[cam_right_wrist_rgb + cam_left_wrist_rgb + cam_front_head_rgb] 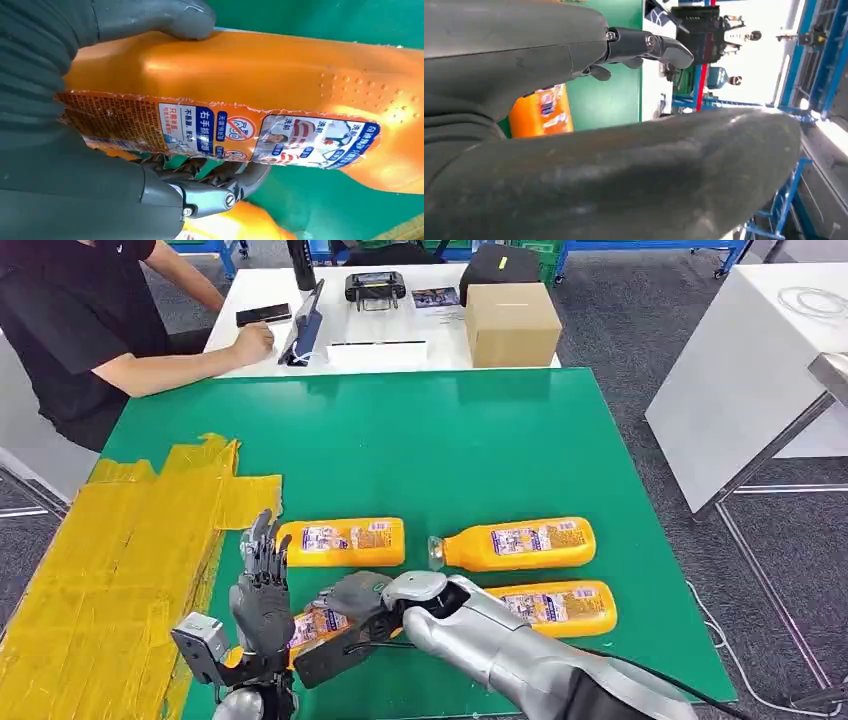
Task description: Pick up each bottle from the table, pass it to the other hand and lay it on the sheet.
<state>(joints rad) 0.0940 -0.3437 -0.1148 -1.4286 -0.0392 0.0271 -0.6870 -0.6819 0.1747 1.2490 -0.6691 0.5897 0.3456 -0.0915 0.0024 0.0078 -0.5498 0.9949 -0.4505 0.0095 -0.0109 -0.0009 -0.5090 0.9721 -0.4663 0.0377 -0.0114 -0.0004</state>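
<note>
An orange bottle (318, 625) is clamped in the robot's right hand (352, 608) just above the near edge of the green table (450, 440), beside the yellow sheet (110, 570) on the table's left side, apparently offered for a hand-over. The left hand (262, 592) stands upright against it, fingers apart and holding nothing. Three more orange bottles lie on the table behind; a person sits at a white desk (260, 290) past the far edge

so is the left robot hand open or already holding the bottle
Open: the left robot hand stands upright with fingers spread beside the bottle, which the right robot hand grips.
</note>
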